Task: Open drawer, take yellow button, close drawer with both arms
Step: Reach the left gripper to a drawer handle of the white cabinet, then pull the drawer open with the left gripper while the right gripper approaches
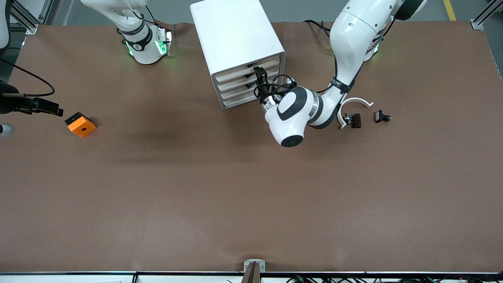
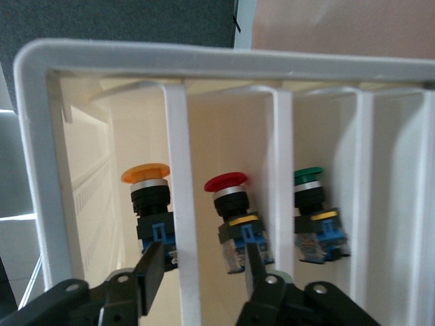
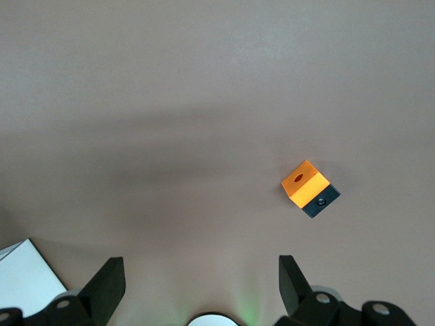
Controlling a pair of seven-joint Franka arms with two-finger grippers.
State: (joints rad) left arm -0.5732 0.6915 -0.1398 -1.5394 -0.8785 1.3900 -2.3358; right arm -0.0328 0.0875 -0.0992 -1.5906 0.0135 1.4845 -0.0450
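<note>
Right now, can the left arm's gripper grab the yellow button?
Not right now. The left gripper is at the white cabinet, and one finger already sits beside the yellow button. A white divider stands between the fingers, though.

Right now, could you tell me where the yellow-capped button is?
The button sits in the drawer's end compartment, beside the red-capped button, with the left gripper at the drawer.

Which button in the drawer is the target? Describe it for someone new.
Find the white cabinet at the table's middle; the left hand is at its drawer. Three push buttons sit in separate slots there. The button is the yellow-orange-capped one in the end slot, beside the red-capped one and the green-capped one.
</note>
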